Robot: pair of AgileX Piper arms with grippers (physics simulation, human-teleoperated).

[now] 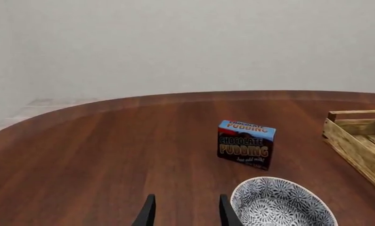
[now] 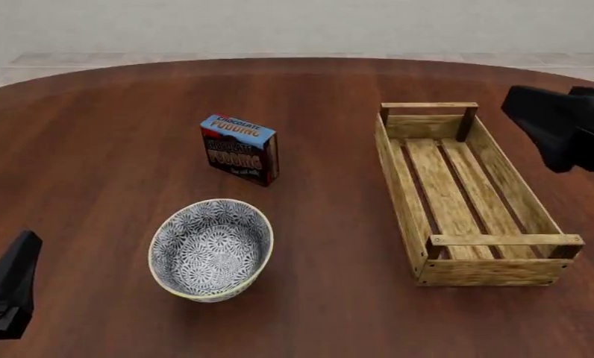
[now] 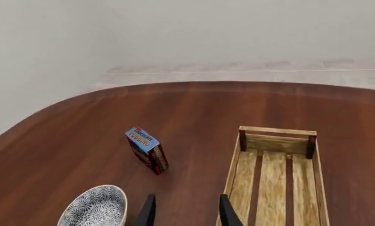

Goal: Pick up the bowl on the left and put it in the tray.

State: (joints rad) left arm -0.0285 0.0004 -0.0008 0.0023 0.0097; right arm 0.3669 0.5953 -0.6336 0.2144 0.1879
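- Nothing of the task is done: the bowl sits upright on the desk, near its front edge, left of the tray and well apart from it, with the pudding box standing just behind.
- The tray holds nothing; the pick-up, carry and placing all remain.
- The left hand hangs spread beside the bowl, gripping nothing; the right hand is likewise parted and bare, over the desk near the tray.
- In the front view both arms are cut off at the frame edges, fingers unseen; the wrist views clip the bowl's near side.
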